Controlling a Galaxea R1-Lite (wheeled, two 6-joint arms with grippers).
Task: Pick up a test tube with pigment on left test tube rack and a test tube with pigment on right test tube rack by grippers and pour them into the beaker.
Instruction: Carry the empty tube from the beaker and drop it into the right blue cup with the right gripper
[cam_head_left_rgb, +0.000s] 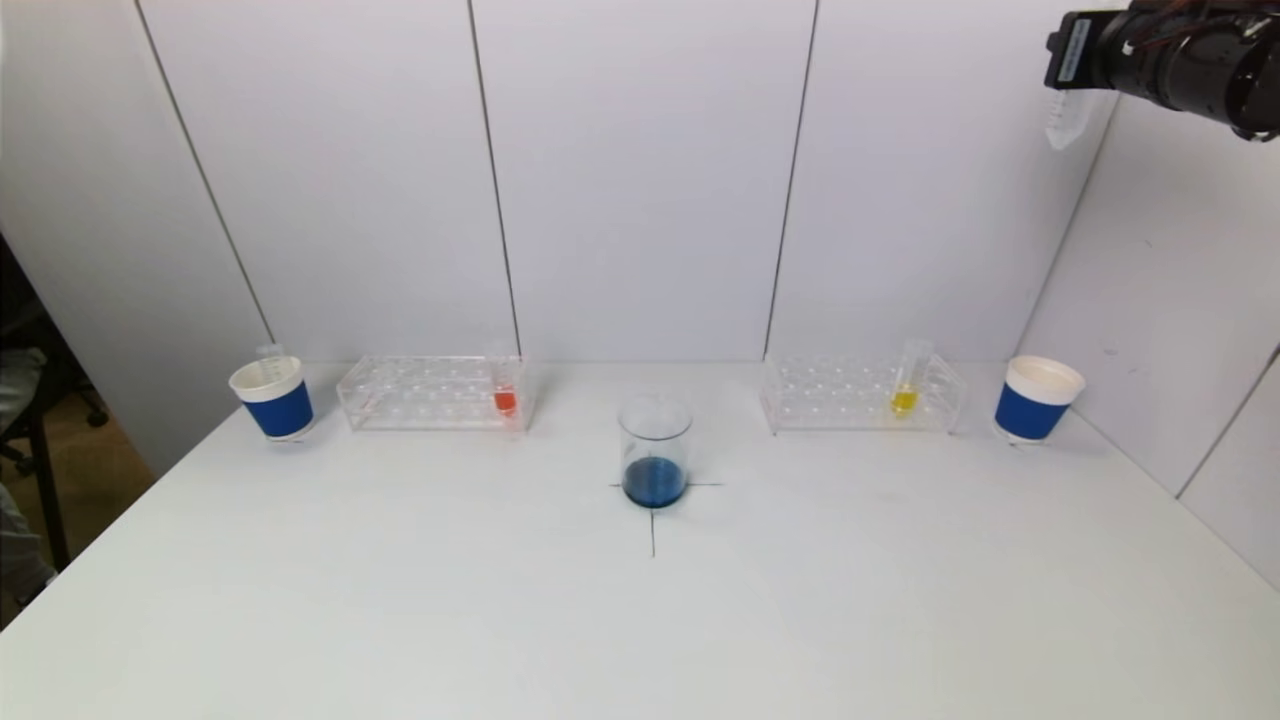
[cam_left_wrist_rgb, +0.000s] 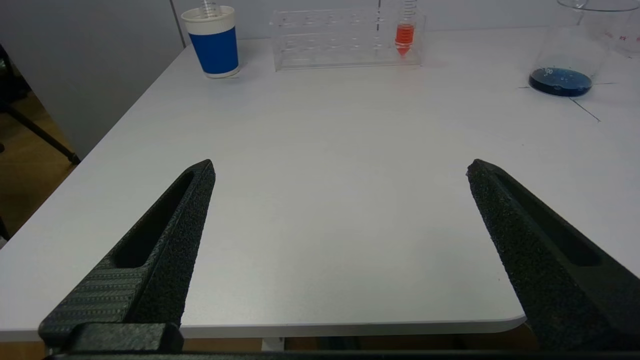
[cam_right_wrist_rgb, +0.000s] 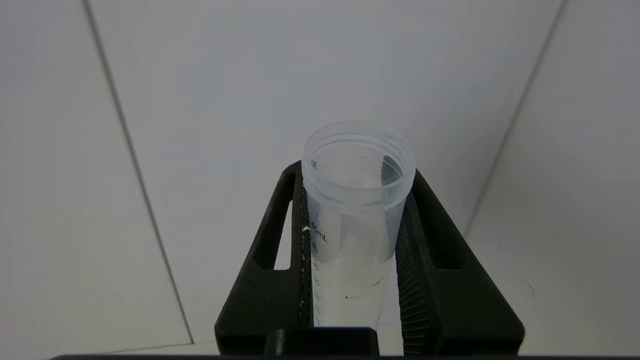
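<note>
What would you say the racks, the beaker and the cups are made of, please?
Left rack and right rack: clear, glossy, likely acrylic. Beaker: see-through, glass or clear plastic, can't tell. Left cup and right cup: matte, opaque, probably paper.

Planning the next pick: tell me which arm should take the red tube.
Left. The left gripper is open, facing the red tube in the left rack; the right gripper is raised high, shut on an empty tube.

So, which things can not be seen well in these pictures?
- Left hand: outside the head view; only its open fingers show in the left wrist view.
- Empty test tube in the right hand: upper part hidden by the gripper in the head view.
- Beaker: top cut by the frame edge in the left wrist view.
</note>
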